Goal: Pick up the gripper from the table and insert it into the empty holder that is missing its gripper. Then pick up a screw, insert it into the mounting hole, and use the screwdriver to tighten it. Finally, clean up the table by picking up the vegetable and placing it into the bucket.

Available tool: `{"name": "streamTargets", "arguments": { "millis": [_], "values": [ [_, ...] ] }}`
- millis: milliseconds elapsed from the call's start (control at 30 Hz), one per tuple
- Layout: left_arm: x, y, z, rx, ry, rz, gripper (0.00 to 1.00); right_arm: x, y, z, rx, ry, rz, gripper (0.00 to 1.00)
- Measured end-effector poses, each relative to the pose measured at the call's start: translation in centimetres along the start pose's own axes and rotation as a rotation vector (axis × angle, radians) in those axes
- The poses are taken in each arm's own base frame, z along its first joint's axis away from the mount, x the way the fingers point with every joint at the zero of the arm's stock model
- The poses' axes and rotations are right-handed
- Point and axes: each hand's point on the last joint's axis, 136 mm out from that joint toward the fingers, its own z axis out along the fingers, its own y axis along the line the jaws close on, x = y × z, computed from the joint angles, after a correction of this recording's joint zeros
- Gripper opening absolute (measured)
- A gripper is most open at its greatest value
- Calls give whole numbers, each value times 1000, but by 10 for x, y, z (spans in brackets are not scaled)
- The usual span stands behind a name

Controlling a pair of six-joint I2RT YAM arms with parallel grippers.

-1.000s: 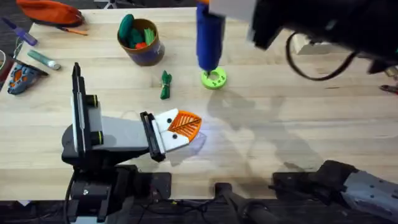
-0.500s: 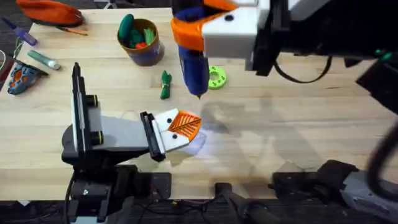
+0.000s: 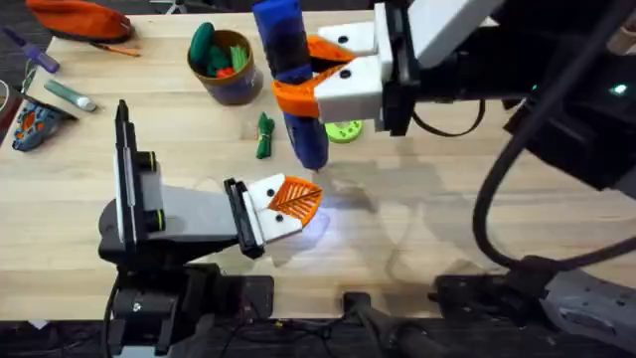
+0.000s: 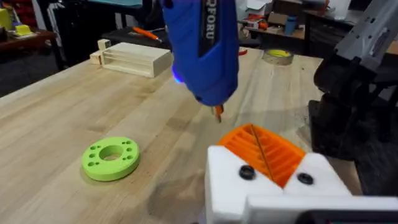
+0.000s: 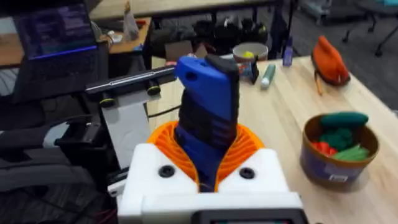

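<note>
The blue screwdriver [image 3: 290, 70] hangs tilted over the table [image 3: 467, 189], and my right gripper [image 3: 308, 75] is shut on its body with orange pads. Its thin tip [image 4: 218, 114] hovers just past my left gripper [image 3: 303, 199], which lies low on the table. Both white mounts [image 4: 249, 186] of the left gripper carry orange ribbed wedges [image 4: 264, 149], pressed together. A loose gripper piece and an empty holder are out of view. The dark-green vegetable [image 3: 264, 135] lies on the table near the bucket [image 3: 227, 70]. The bucket [image 5: 339, 152] holds toy food.
A lime-green disc [image 3: 346, 130] sits just behind the screwdriver, and it appears again as the disc [image 4: 111, 158]. A pale wooden box [image 4: 130, 59] stands farther off. An orange pouch [image 3: 79, 18] and a marker [image 3: 68, 94] lie at the far left.
My right arm has carried the screwdriver from above the green disc leftward and nearer, down to the left gripper's tips. The left arm has stayed still.
</note>
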Motion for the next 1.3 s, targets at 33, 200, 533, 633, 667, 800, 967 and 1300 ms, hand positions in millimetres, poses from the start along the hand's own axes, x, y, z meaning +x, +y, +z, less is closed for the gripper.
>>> {"name": "streamTargets", "arguments": {
  "millis": [33, 200, 533, 633, 667, 800, 967, 1300],
  "values": [
    [0, 0, 0, 0, 0, 0, 12, -1, -1, -1, -1, -16, -10, 95],
    [0, 0, 0, 0, 0, 0, 12, -14, -10, -15, 19, -156, -77, 95],
    [0, 0, 0, 0, 0, 0, 12, -16, -2, -22, -20, -223, -6, 95],
    [0, 0, 0, 0, 0, 0, 12, -16, -1, -22, -28, -224, 17, 95],
    [0, 0, 0, 0, 0, 0, 12, -16, 0, -21, -30, -223, 25, 95],
    [0, 0, 0, 0, 0, 0, 12, -16, 3, -19, -46, -222, 44, 95],
    [0, 0, 0, 0, 0, 0, 12, -16, 12, -14, -73, -220, 53, 95],
    [0, 0, 0, 0, 0, 0, 12, -24, 33, -4, -136, -229, 15, 95]
  ]
}}
